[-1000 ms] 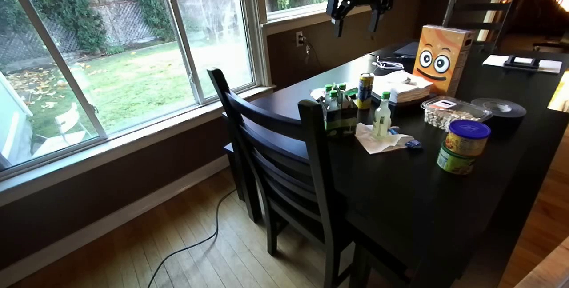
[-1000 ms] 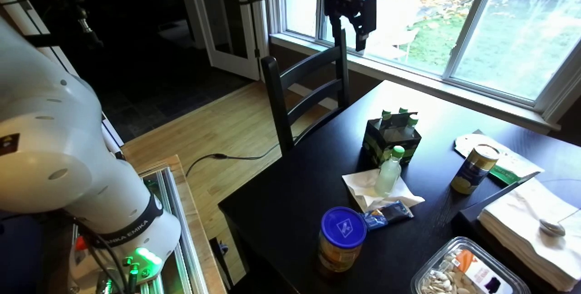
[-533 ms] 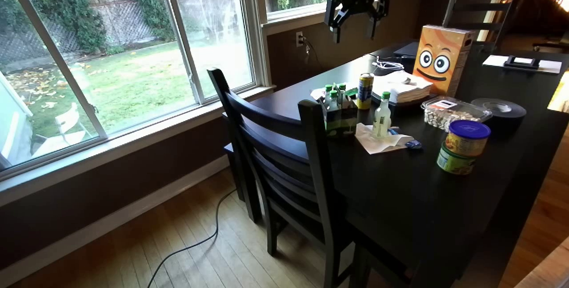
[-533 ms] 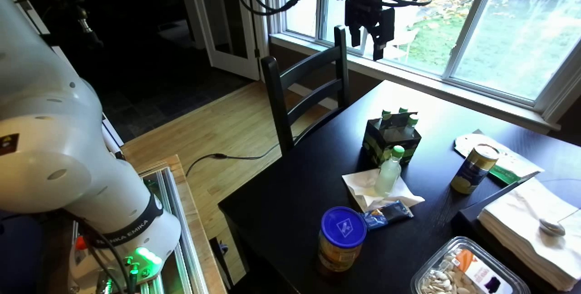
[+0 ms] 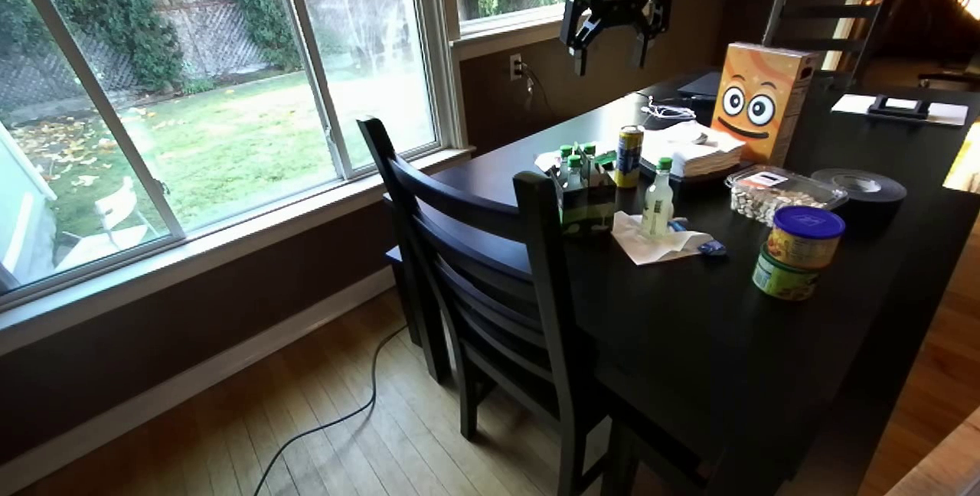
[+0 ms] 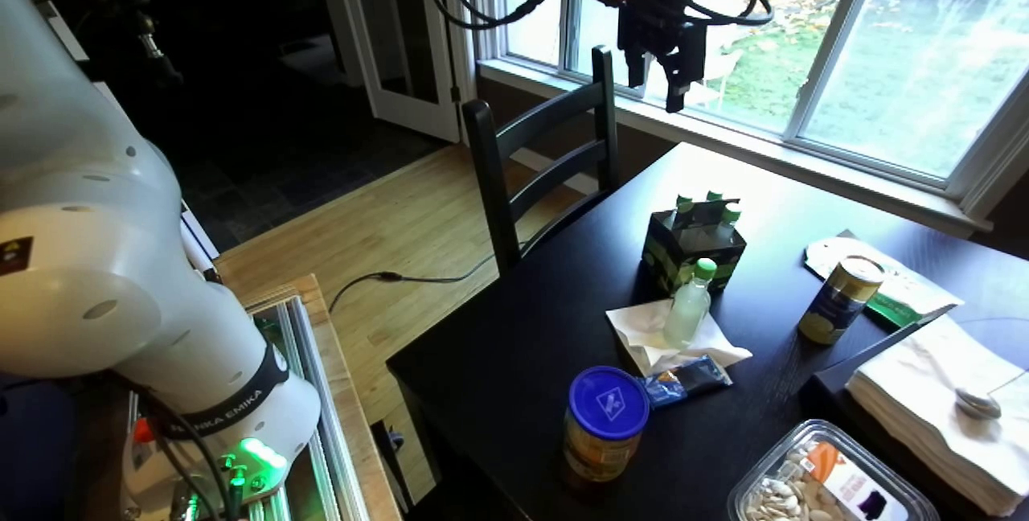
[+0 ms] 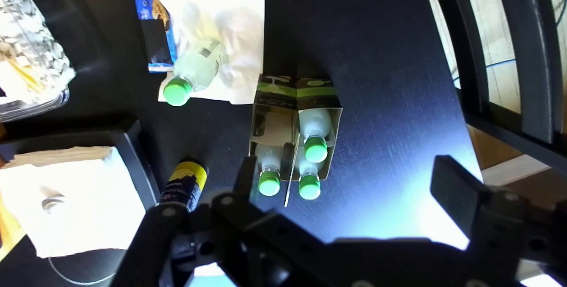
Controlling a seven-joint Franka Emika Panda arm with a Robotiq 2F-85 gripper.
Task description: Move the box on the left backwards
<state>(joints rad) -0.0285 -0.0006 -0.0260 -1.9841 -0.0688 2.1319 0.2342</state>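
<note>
The box, a small dark green-black carton with green-capped bottles in it, stands upright on the dark table (image 6: 514, 352) near the chair side. It shows in both exterior views (image 5: 588, 213) (image 6: 695, 252) and from above in the wrist view (image 7: 316, 94). Three bottles show in it; one compartment looks empty. My gripper (image 6: 655, 96) hangs well above the table and apart from the box, with its fingers pointing down; it also shows in the other exterior picture (image 5: 610, 67). In the wrist view the gripper (image 7: 344, 163) is wide open and empty, with the carton nearer its left finger.
A loose bottle (image 6: 687, 316) stands on a napkin beside the carton, by a blue wrapper (image 6: 687, 382). A can (image 6: 840, 300), napkin stack (image 6: 940, 408), seed tub (image 6: 828, 481), blue-lidded tub (image 6: 607, 424), cartoon-eyed box (image 5: 766, 102) and chair (image 6: 555, 159) stand around.
My gripper has moved right and down in the exterior view that shows the arm's base, mostly in the earlier half second, slightly since. It stays open. The carton has not moved.
</note>
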